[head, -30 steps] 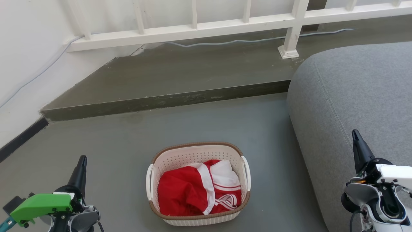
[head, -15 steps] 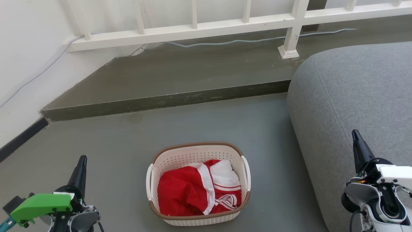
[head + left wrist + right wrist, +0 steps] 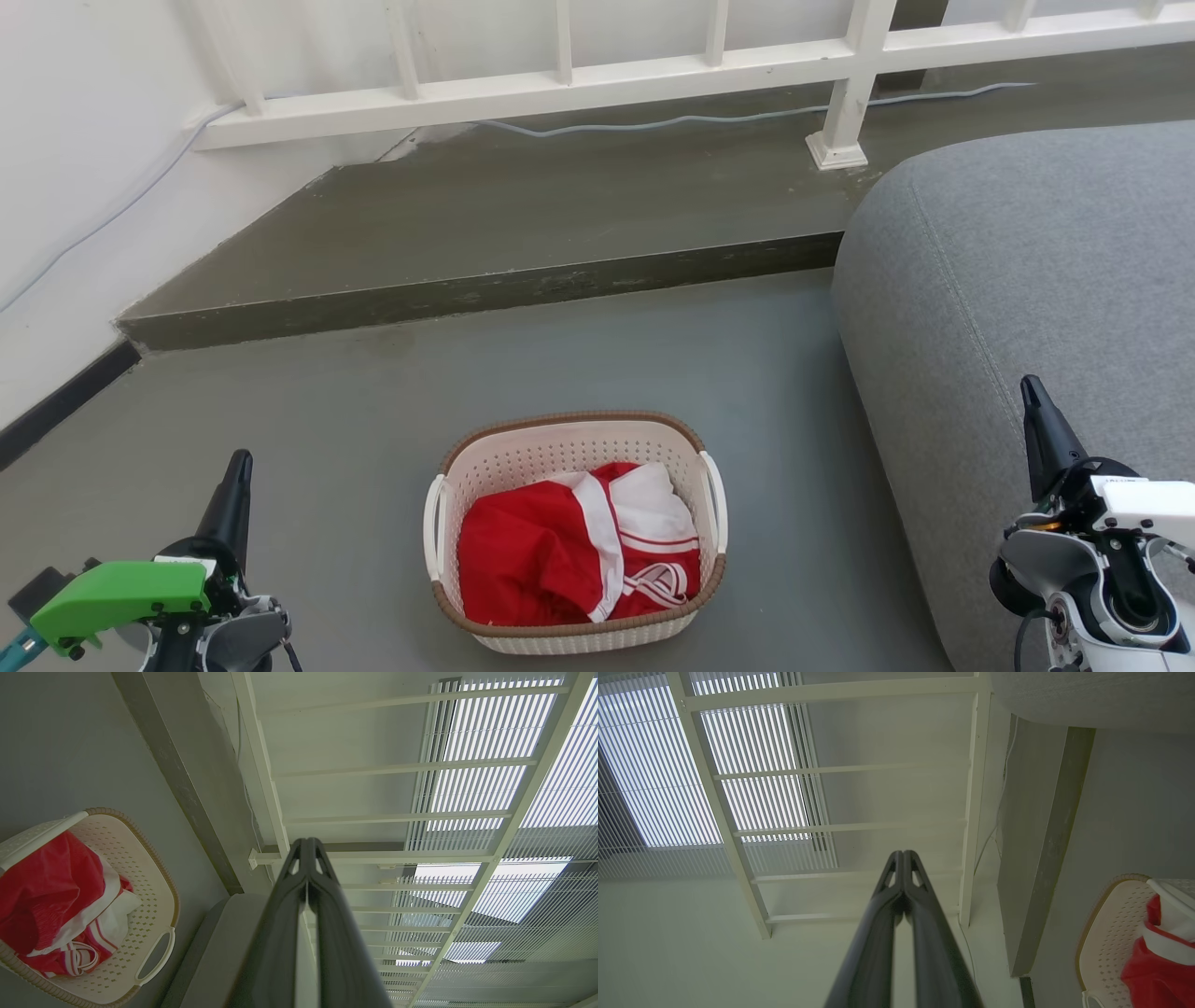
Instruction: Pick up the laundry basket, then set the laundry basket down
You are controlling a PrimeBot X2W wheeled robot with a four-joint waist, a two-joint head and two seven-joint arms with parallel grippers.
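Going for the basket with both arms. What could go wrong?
1. The left gripper and right gripper are both shut; unopened, they would likely shove the basket rather than catch its handles.
2. The sofa sits close on the basket's right, so the right gripper may scrape it.
3. An uneven lift could tip the red clothes out.

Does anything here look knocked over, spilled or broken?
Nothing stands out. The laundry basket sits upright on the floor, its red and white garment crumpled but wholly inside. The left tool and right tool are shut, clear of it.
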